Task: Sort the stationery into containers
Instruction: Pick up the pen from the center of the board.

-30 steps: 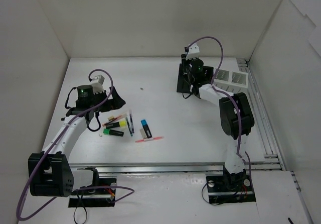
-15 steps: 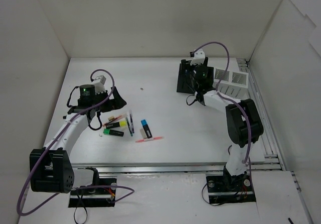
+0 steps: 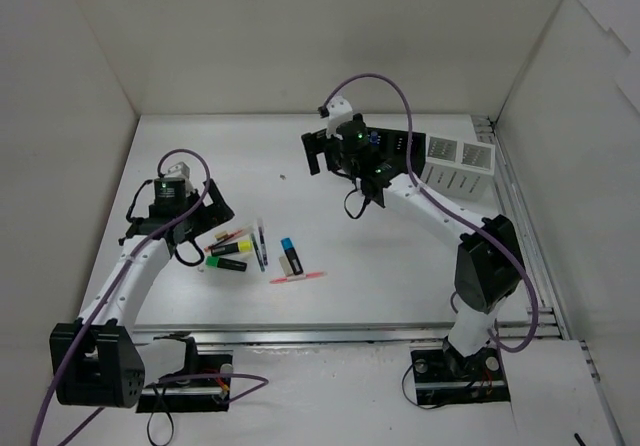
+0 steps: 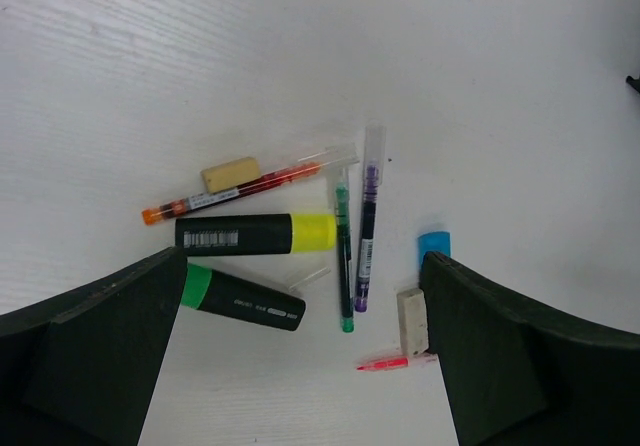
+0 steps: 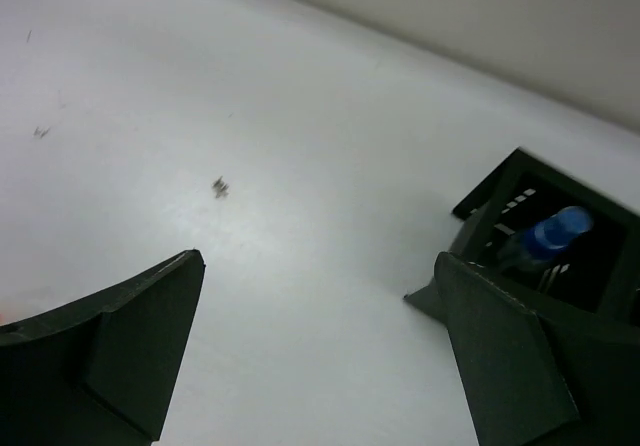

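Progress was slight: the clear blue-capped bottle (image 5: pixel 555 234) stood in the black slotted box (image 5: pixel 490 188). Black-bodied highlighters (image 4: pixel 255 234), thin pens (image 4: pixel 366 231) and pale eraser (image 4: pixel 231 174) lay unsorted below the spread left gripper (image 4: pixel 305 259). The right gripper (image 5: pixel 320 258) gaped empty.

Our white table (image 3: pixel 340 241) bears black-bodied highlighters (image 4: pixel 256 234), thin pens (image 4: pixel 366 228), a pale eraser (image 4: pixel 231 174) near left; black slotted box (image 3: pixel 405 148) and white perforated boxes (image 3: pixel 458 163) far right.

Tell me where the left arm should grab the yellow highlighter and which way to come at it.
Take the yellow highlighter by its black barrel, mid-length, coming straight down. It lies flat, with gaps along both long sides there, while its yellow end sits close beside the green pen. The open left gripper would probably need turning to close across it.
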